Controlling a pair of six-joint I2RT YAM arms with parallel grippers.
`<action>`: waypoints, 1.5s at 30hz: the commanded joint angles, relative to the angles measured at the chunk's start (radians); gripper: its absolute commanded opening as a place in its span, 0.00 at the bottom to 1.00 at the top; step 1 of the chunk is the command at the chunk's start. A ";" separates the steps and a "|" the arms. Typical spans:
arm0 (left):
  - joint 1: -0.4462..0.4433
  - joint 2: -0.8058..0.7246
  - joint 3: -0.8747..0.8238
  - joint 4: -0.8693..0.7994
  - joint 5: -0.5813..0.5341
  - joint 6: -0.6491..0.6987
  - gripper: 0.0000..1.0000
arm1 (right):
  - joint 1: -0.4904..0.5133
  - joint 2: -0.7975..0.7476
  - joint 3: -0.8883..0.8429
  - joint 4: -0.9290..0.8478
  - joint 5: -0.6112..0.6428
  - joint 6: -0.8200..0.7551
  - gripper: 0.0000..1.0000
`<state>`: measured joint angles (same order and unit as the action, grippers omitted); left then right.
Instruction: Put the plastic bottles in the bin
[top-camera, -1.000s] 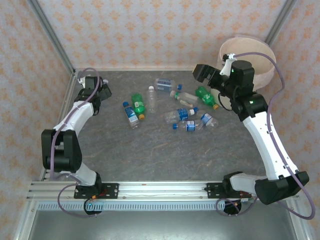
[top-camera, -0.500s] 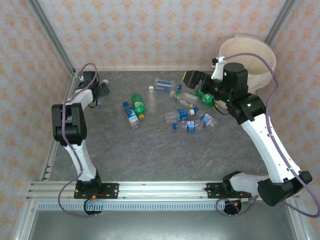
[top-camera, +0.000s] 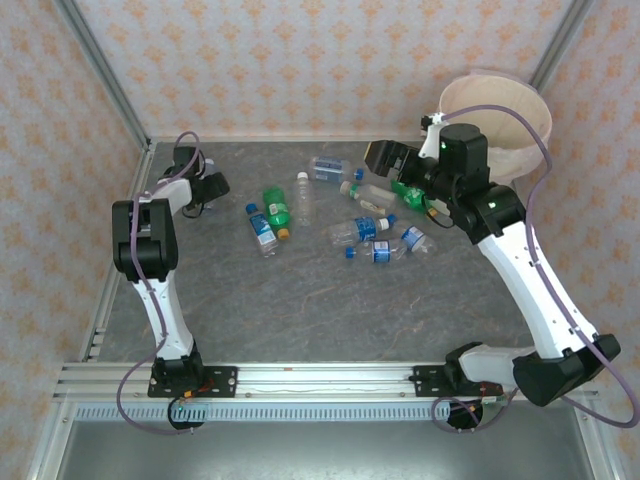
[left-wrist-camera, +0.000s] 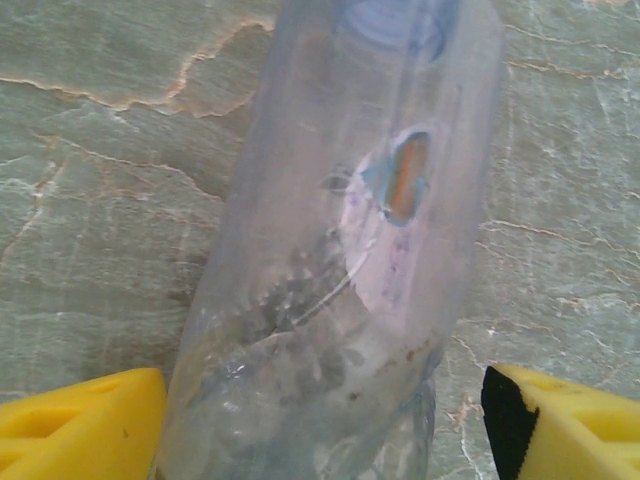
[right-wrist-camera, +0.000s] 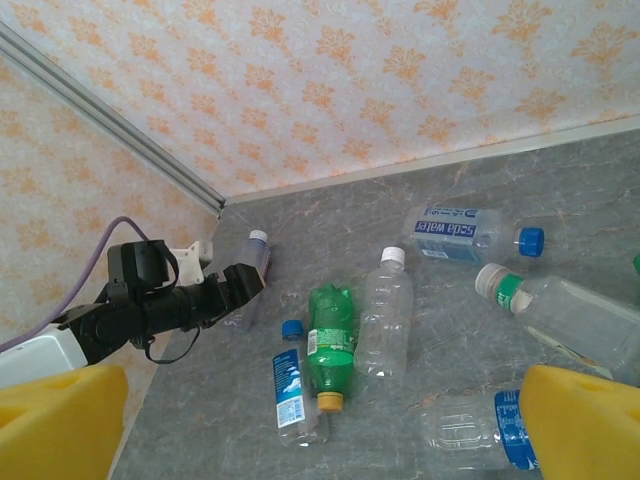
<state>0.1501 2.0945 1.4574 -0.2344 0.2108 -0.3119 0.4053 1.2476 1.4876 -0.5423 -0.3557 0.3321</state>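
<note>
The left tool (top-camera: 210, 187) sat at the far left corner of the bench (top-camera: 300, 300), its jaws astride a clear bottle (left-wrist-camera: 340, 250) that lay on its side. In the wrist view one yellow finger (left-wrist-camera: 80, 425) looked to touch the bottle's wall and the other stood just clear of it. We judged the tool open around the bottle and not gripping. The right tool (top-camera: 385, 158) hung wide and empty over the right end of the scatter, near the bin (top-camera: 495, 74) at the far right corner.

We expected these bottles to be empty, very light, thin-walled and slick. They would likely dent under a hard squeeze, and roll or squirt out if pinched near the tapering neck. The best hold seemed to be across the straight body, about mid-length.

We counted one bin and ten bottles: the one between the left jaws and nine loose mid-bench. Two were green bottles (top-camera: 276, 208); the rest were clear, mostly blue-capped. The right-hand ones overlapped, so our count could be off by one.
</note>
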 joint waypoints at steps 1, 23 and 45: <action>-0.008 0.027 0.032 -0.002 0.016 0.022 0.80 | 0.007 0.009 0.042 0.002 0.015 0.006 1.00; -0.051 -0.114 -0.061 0.032 0.039 0.008 0.43 | 0.008 -0.040 -0.021 0.057 0.020 0.043 1.00; -0.422 -0.696 -0.357 0.252 0.077 0.046 0.44 | 0.006 -0.013 -0.083 0.254 -0.195 0.149 0.72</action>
<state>-0.2253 1.4513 1.1221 -0.0494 0.2874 -0.2855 0.4080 1.2068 1.3746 -0.3122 -0.4976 0.4606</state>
